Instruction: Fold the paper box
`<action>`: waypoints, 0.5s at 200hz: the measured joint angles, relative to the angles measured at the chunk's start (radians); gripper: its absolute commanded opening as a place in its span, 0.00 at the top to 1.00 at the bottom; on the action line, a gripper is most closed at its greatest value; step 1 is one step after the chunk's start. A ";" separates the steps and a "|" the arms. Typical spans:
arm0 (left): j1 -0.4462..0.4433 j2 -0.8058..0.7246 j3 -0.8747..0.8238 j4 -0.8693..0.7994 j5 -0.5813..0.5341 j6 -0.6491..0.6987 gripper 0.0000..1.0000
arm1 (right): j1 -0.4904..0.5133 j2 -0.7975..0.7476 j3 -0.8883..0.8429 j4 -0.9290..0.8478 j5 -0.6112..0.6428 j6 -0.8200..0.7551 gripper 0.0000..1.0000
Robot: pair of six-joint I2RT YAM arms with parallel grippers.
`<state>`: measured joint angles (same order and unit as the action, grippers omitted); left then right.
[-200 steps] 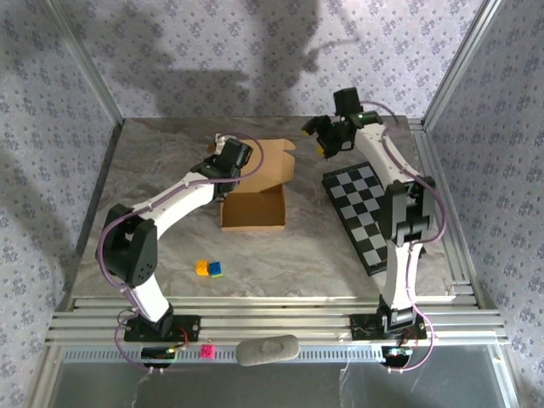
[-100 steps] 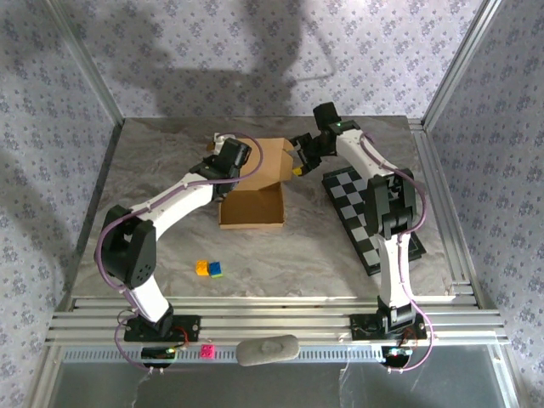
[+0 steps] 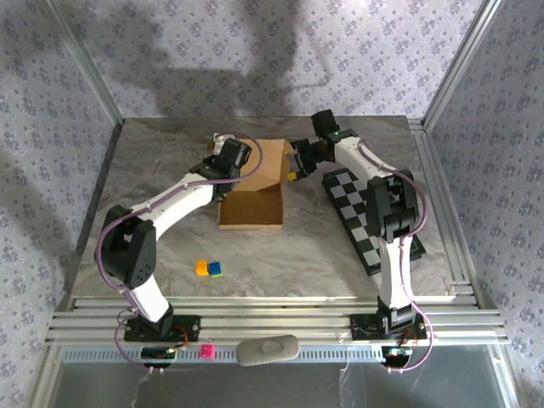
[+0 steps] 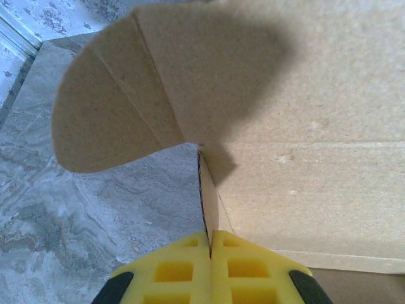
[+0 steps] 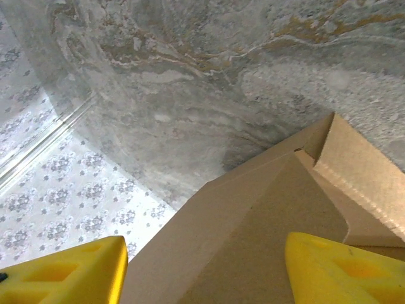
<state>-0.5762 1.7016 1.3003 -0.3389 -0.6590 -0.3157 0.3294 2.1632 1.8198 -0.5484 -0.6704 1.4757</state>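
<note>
The paper box (image 3: pixel 252 209) is tan cardboard, its shallow tray open toward me and its lid (image 3: pixel 270 161) standing up behind it. My left gripper (image 3: pixel 224 167) sits at the box's back left corner. In the left wrist view its yellow fingers (image 4: pixel 211 235) are shut on the thin edge of a side wall (image 4: pixel 209 202), below a rounded flap (image 4: pixel 107 120). My right gripper (image 3: pixel 296 167) is at the lid's right edge. Its fingers (image 5: pixel 69 273) stand wide apart in the right wrist view, open, with the lid's cardboard (image 5: pixel 253 234) between them.
A black-and-white checkerboard (image 3: pixel 371 218) lies right of the box under the right arm. Small yellow and blue-green blocks (image 3: pixel 209 269) sit on the marble table in front of the box. Metal rails (image 3: pixel 272 319) run along the near edge, with patterned walls around.
My right gripper has swung left and down from the back right to the lid's right edge. The left arm has stayed where it was, still gripping the box.
</note>
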 measured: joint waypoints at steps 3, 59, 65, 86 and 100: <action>0.000 0.000 0.000 0.000 0.000 0.000 1.00 | 0.000 0.000 0.000 0.002 0.000 0.004 0.32; 0.000 0.000 0.000 0.000 -0.006 -0.011 1.00 | 0.021 0.000 -0.002 0.054 -0.007 0.097 0.32; 0.001 0.000 0.000 0.000 -0.009 -0.015 1.00 | 0.023 0.000 -0.004 0.055 -0.007 0.106 0.32; 0.003 0.000 0.000 0.000 -0.011 -0.023 1.00 | 0.027 -0.005 -0.021 0.060 -0.009 0.134 0.32; 0.003 0.000 0.000 0.000 -0.011 -0.026 1.00 | 0.029 -0.013 -0.031 0.060 -0.008 0.151 0.32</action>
<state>-0.5735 1.7016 1.3003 -0.3389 -0.6701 -0.3420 0.3580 2.1506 1.7893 -0.4885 -0.6785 1.6264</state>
